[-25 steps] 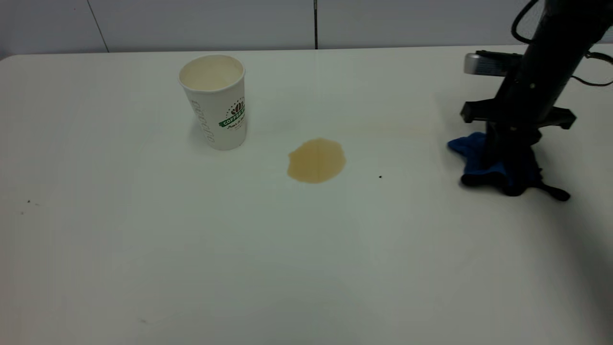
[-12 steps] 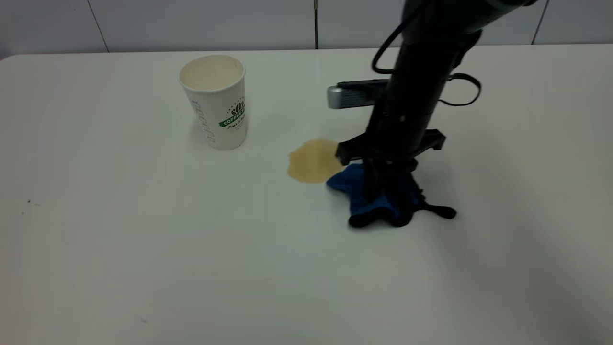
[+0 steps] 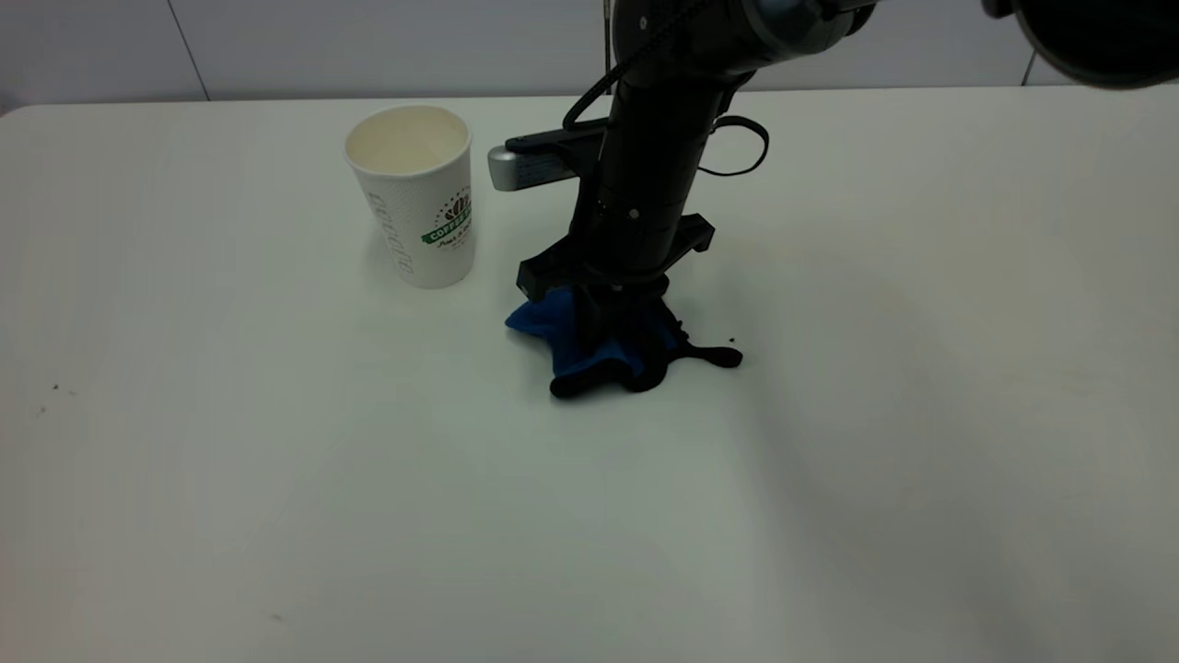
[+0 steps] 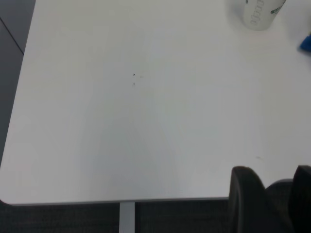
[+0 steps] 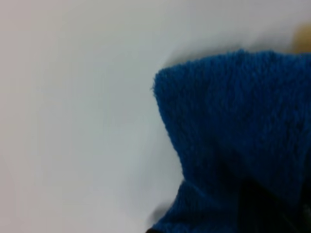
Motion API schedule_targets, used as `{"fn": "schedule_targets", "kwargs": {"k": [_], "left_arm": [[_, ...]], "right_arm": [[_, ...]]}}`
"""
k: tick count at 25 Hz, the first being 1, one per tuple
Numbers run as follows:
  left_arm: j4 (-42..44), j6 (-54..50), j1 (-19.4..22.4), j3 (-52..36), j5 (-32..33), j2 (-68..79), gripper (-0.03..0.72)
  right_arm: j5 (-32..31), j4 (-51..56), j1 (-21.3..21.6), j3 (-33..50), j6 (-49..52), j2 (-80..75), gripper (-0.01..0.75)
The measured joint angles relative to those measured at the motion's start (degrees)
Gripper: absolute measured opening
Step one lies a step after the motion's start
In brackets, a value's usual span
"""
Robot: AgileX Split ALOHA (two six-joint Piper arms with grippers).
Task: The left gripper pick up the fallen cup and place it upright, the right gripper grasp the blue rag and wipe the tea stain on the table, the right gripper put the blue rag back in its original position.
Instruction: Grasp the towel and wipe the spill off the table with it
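Observation:
The cup stands upright on the table, far left of centre. My right gripper points straight down and is shut on the blue rag, pressing it on the table just right of the cup. The rag fills the right half of the right wrist view, where a sliver of the tea stain shows at its edge. In the exterior view the stain is hidden under the rag. My left gripper hangs open and empty over the table's near edge, far from the cup.
The rag's black strap trails right, beside a tiny dark speck. A few small specks lie near the table's left side. The right arm's grey block sticks out close to the cup's rim.
My right gripper has dragged the blue rag leftward from the table's right side onto the tea stain, which is now covered. The cup has not moved.

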State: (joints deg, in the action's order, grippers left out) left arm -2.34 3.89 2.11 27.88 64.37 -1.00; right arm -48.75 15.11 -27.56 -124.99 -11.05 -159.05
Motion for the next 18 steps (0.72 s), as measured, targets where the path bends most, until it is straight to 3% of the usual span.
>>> {"fn": "schedule_targets", "kwargs": {"k": [8, 14, 18], "left_arm": [[0.0, 0.06, 0.0, 0.0, 0.0, 0.0, 0.241], [0.0, 0.06, 0.0, 0.0, 0.0, 0.0, 0.241], [0.0, 0.06, 0.0, 0.0, 0.0, 0.0, 0.241]], "right_arm": [[-3.08, -9.86, 2.0, -15.86, 8.26, -6.67, 0.069], [-9.85, -11.91, 7.3, -17.76, 12.07, -7.16, 0.069], [-12.82, -12.16, 7.16, -17.81, 12.02, -7.16, 0.069]]}}
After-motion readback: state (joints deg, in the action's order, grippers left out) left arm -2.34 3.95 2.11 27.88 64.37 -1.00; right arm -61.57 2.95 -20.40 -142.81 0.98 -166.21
